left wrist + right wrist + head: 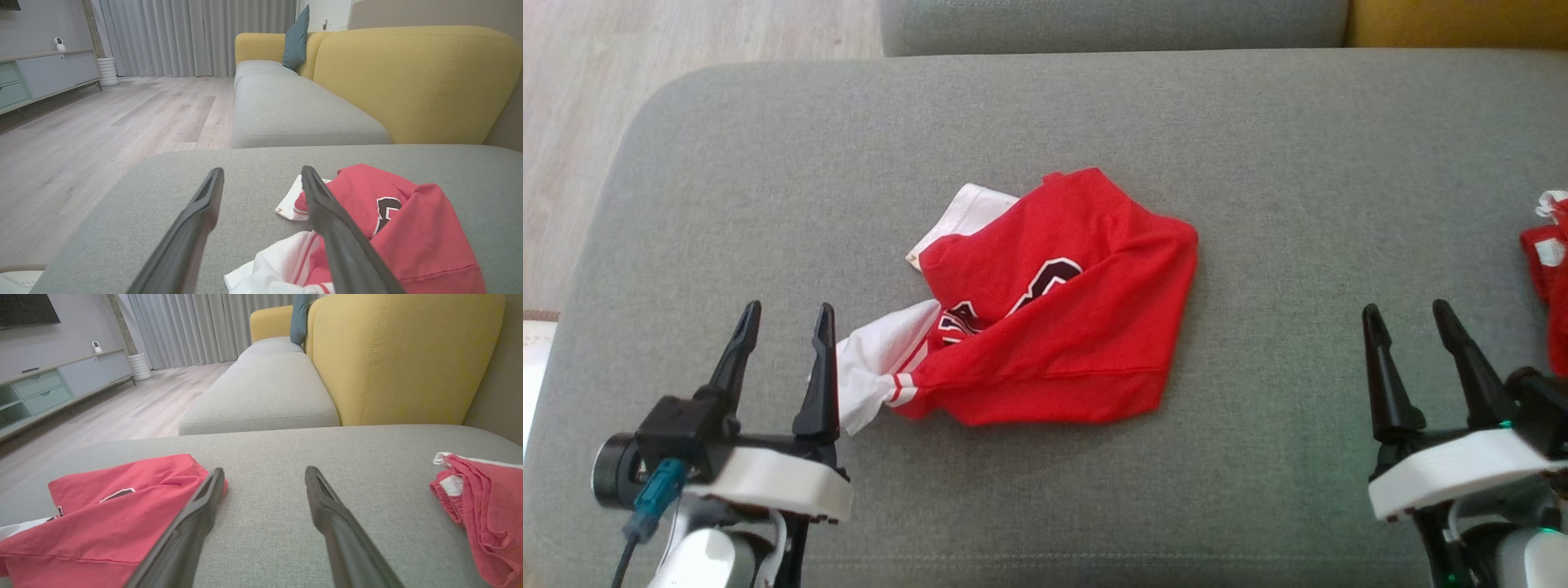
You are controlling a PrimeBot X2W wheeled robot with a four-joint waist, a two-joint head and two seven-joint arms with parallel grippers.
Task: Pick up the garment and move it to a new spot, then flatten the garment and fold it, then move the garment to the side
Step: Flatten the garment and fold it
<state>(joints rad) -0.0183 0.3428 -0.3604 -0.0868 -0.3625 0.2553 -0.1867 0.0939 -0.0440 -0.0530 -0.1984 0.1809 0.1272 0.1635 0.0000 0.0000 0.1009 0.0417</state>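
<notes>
A red garment (1062,310) with white sleeves and a dark-edged letter print lies crumpled in the middle of the grey cushion (1258,180). My left gripper (784,314) stands open at its left, the right finger just beside the white sleeve, nothing between the fingers. In the left wrist view the garment (408,228) lies to the right of the open left gripper (261,173). My right gripper (1409,314) stands open well to the right of the garment, holding nothing. In the right wrist view the garment (102,522) lies left of the open right gripper (264,473).
A second red cloth (1550,269) lies at the cushion's right edge, also seen as red cloth (486,506) in the right wrist view. Beyond are another grey cushion (286,110), a yellow sofa back (408,81) and wooden floor (645,49) at the left.
</notes>
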